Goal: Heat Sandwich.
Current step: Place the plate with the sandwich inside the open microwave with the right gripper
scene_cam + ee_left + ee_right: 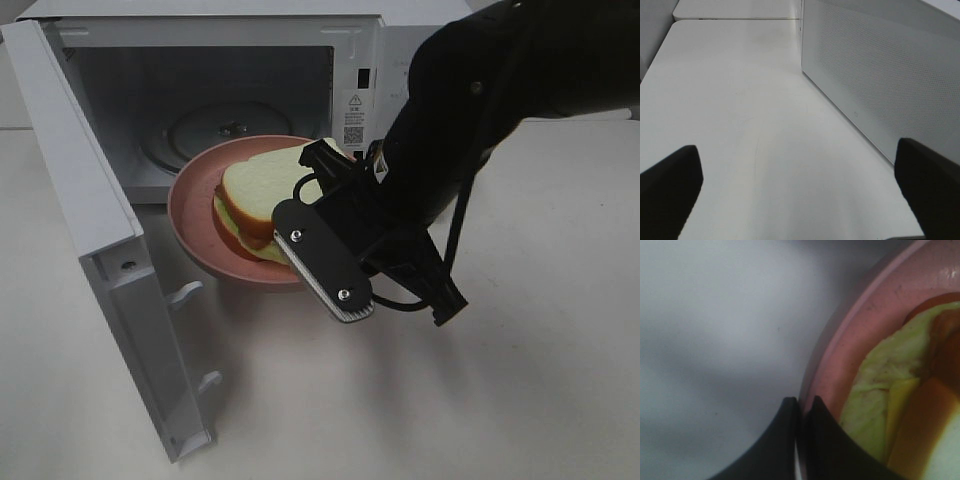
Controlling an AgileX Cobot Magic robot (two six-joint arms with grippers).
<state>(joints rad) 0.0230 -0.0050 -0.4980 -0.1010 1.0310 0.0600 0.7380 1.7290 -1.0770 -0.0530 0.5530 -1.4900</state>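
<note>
The sandwich (258, 195), thick pale bread with red and yellow-green filling, lies on a round pink plate (195, 215). The plate is at the mouth of the open microwave (350, 60), partly over the cavity floor. My right gripper (310, 255) is shut on the plate's near rim. The right wrist view shows both fingertips pinched on the plate rim (840, 355), with the sandwich's (890, 390) filling just beyond my right gripper (802, 407). My left gripper (800, 200) stands open over bare table, holding nothing, and is out of the high view.
The microwave door (90, 200) is swung wide open to the left, reaching toward the table's front. A glass turntable (225, 125) lies inside the cavity. In the left wrist view the microwave's perforated side wall (880, 75) stands beside the white table (740, 125).
</note>
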